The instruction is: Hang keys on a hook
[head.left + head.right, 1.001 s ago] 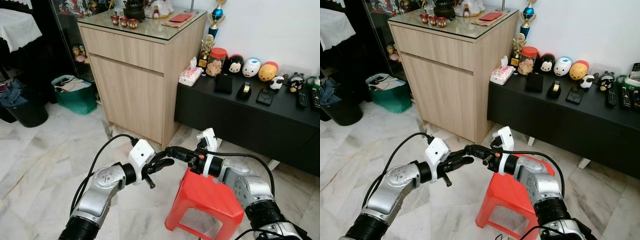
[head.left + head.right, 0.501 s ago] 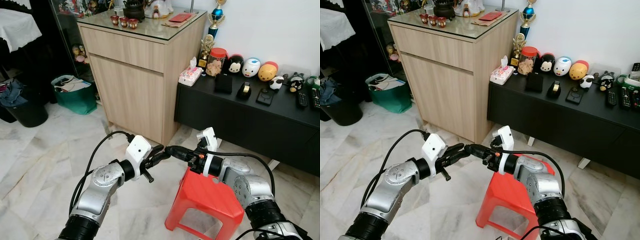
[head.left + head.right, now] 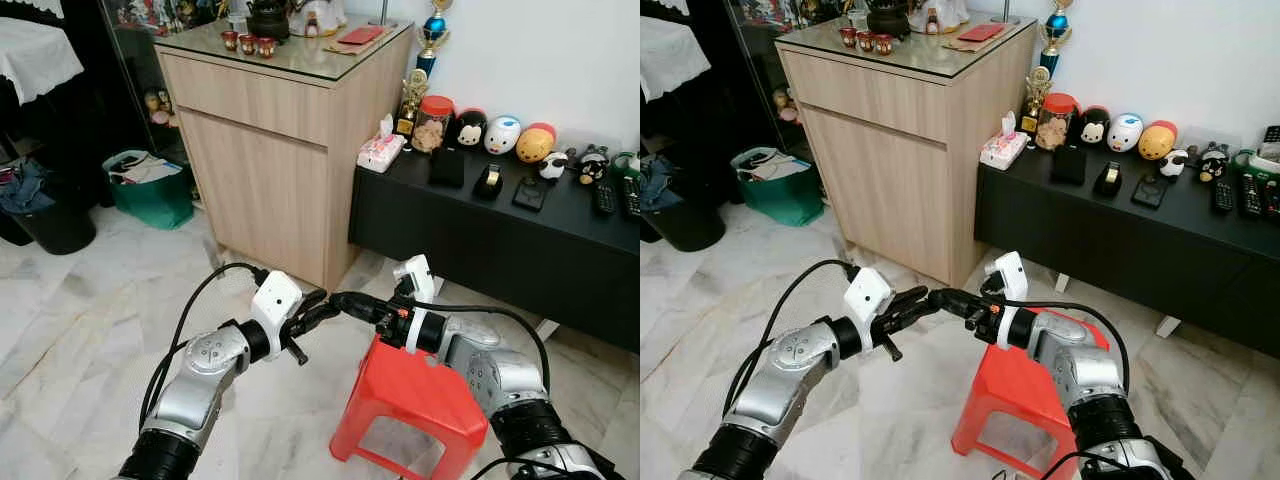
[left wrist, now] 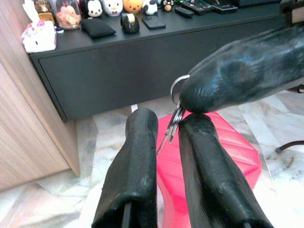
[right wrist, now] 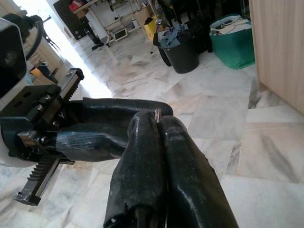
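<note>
- The two grippers meet tip to tip above the near-left corner of a red plastic stool [image 3: 415, 395], over the pale marble floor [image 3: 90, 300].
- The right gripper [image 3: 338, 300] is clenched on the keys [image 4: 174, 124]: in the left wrist view a metal ring and flat key blades hang from its pinched tip.
- The left gripper [image 3: 314, 304] has its fingers [image 4: 135, 161] parted, one on each side of the hanging keys; whether they touch the metal cannot be told.
- In the right wrist view the right gripper's fingers [image 5: 164, 156] press together, a sliver of metal showing at their tip.
- Behind the grippers stands a light wooden cabinet [image 3: 270, 150] with a glass top carrying small red cups [image 3: 248, 43].
- To the right of it runs a low black console [image 3: 500, 225], bearing a tissue box [image 3: 381, 150], a red-lidded jar [image 3: 434, 122], trophies [image 3: 414, 98], round cartoon figures [image 3: 503, 134] and remote controls [image 3: 615, 195].
- At far left sit a green bag [image 3: 152, 187] and a black bin [image 3: 45, 210].
</note>
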`<state>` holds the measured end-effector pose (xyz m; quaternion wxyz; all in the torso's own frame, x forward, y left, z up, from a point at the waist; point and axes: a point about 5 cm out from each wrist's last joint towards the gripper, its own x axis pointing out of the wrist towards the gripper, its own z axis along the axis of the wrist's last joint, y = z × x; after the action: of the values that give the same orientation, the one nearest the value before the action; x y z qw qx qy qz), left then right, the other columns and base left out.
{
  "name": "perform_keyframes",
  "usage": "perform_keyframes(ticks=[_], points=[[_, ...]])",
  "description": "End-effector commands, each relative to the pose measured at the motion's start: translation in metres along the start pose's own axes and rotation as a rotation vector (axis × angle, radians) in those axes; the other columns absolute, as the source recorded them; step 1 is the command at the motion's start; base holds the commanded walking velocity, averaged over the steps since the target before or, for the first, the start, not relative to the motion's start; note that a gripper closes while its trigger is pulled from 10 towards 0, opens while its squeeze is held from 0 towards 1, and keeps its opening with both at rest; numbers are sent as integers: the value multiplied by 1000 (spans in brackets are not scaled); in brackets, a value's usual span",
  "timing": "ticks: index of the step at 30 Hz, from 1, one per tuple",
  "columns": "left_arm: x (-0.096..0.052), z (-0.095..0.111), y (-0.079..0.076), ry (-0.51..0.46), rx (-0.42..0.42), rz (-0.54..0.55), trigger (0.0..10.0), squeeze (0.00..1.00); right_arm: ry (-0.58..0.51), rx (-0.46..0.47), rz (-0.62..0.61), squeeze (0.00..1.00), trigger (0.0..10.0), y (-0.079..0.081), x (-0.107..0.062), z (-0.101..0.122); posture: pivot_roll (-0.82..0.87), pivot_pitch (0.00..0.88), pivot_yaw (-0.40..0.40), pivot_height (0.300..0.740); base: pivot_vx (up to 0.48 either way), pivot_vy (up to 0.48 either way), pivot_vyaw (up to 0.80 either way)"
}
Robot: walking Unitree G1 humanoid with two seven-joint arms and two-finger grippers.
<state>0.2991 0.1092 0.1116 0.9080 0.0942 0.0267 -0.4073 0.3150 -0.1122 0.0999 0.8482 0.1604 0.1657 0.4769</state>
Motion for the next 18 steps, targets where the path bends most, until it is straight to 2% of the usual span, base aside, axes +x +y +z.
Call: perform_keyframes(ticks=[1,17,18], points=[[3,6,1,-25,14,-5,10000,0,-14,-14,23,0,10000,4,3,6,-21,0,-24,740,0,0,0],[5,6,-1,-30,12,-21,10000,0,-14,-9,30,0,10000,5,4,6,-22,0,-24,740,0,0,0],[5,6,-1,-31,11,-21,588,0,-14,-9,30,0,10000,5,4,6,-22,0,-24,740,0,0,0]])
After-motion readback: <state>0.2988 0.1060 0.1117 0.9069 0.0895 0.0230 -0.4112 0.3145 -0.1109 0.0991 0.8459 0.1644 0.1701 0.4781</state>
